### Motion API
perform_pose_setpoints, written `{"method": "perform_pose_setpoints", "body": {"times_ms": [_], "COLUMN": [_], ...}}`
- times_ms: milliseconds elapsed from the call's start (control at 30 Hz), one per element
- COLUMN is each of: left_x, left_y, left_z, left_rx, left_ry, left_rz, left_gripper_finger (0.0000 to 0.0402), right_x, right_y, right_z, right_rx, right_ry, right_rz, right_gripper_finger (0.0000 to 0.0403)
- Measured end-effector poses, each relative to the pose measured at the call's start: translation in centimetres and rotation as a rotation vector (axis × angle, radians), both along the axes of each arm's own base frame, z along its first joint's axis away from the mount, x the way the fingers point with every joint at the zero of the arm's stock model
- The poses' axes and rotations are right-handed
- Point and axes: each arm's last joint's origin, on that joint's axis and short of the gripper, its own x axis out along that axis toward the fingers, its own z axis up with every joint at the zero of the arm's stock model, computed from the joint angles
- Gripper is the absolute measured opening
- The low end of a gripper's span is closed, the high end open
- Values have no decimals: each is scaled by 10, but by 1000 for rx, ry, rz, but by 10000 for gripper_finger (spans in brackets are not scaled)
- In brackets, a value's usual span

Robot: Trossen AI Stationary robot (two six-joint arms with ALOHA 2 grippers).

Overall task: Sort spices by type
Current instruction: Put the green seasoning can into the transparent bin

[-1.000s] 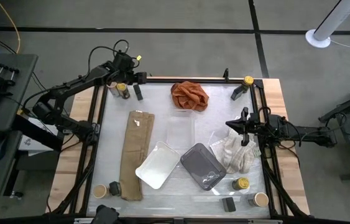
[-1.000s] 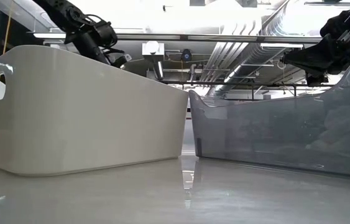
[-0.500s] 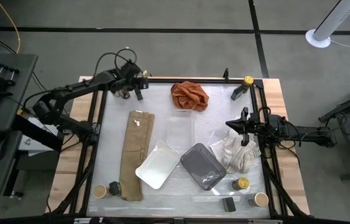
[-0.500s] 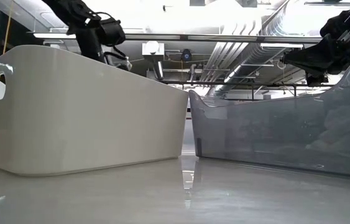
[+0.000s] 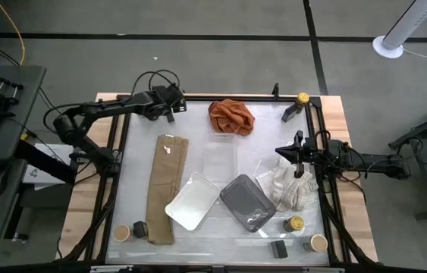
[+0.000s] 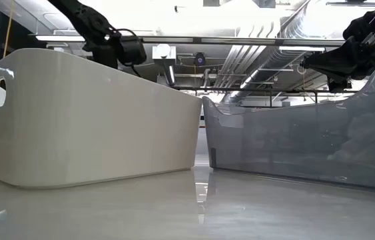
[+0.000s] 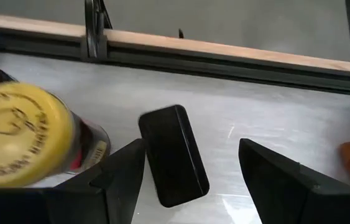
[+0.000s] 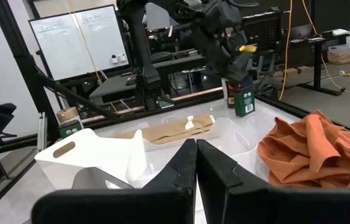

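Upper left of the high view, left gripper (image 5: 169,105) hovers, fingers apart, over a black box (image 7: 173,154) beside a yellow-lidded jar (image 7: 22,135); right gripper (image 5: 297,152), fingers together, waits at right.

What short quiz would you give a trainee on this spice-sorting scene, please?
1. True or false: the right gripper is shut.
2. In the left wrist view, which thing shows between the open fingers of the left gripper? A: yellow-lidded jar. B: black box. C: orange cloth.
3. What colour is the tray next to the white tray?
Key: 1 true; 2 B; 3 grey.
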Motion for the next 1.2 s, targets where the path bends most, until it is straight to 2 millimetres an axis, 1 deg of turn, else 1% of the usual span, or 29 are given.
{"method": "perform_pose_setpoints", "body": {"times_ms": [233, 533, 633, 767, 833, 900, 967, 1067, 1100, 1200], "left_x": [8, 16, 16, 15, 14, 14, 15, 17, 18, 21], "left_y": [-4, 0, 1, 3, 5, 7, 8, 8, 8, 4], "left_z": [-8, -39, -43, -43, -43, -42, -42, -42, -42, -39], "left_rx": [58, -15, -12, 21, 32, 29, 28, 29, 27, 18], "left_ry": [30, 54, 67, 86, 95, 90, 88, 86, 80, 66], "left_rz": [62, 108, 123, 136, 138, 124, 107, 70, 64, 26], "left_gripper_finger": [244, 244, 244, 240, 228, 204, 167, 101, 92, 93], "right_x": [0, 0, 0, 0, 0, 0, 0, 0, 0, 0], "right_y": [0, 0, 0, 0, 0, 0, 0, 0, 0, 0], "right_z": [0, 0, 0, 0, 0, 0, 0, 0, 0, 0], "right_rx": [0, 0, 0, 0, 0, 0, 0, 0, 0, 0], "right_ry": [0, 0, 0, 0, 0, 0, 0, 0, 0, 0], "right_rz": [0, 0, 0, 0, 0, 0, 0, 0, 0, 0], "right_gripper_finger": [4, 4, 4, 4, 4, 4, 4, 4, 4, 4]}}
